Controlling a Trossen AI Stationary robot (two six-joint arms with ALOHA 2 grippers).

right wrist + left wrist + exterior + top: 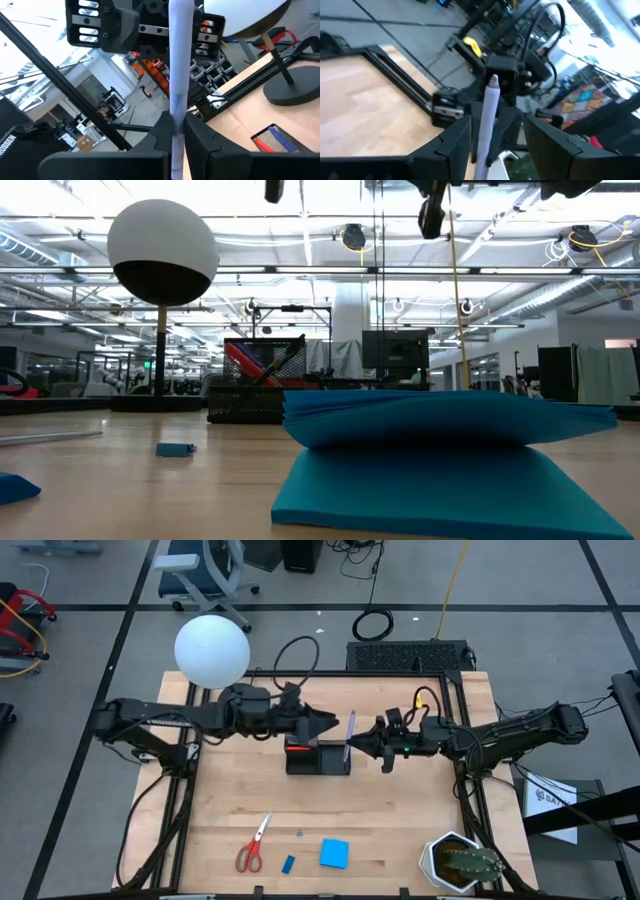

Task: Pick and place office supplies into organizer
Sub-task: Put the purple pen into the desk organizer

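The wooden table (pixel 400 830) carries the black organizer (pixel 318 757) near its middle, with something red already showing at the organizer's left end, and both arms reach in over it from opposite sides. The right gripper (pixel 352 743) hangs just beside the organizer's right end, fingers pressed together on the purple pen (pixel 350 730); the right wrist view shows the pen (pixel 179 70) standing upright out of the pinch, which takes it low on the barrel. The left gripper (pixel 322 723) is over the organizer's left part, its fingers (pixel 451 145) spread with nothing between them. By my judgement the pen is light, stiff and smooth, so it may pivot or slip in a two-finger pinch; a hold nearer mid-barrel would steady it, and it should be let go only once its tip is well inside a compartment. Near the front edge lie the remaining supplies, well apart from the organizer: the blue notepad (pixel 334 854), soft-paged and best taken across its edges; the red-handled scissors (pixel 253 845), stiff and heavier, best taken at the handles or pivot; and the small blue eraser (pixel 288 864), light and grippy.
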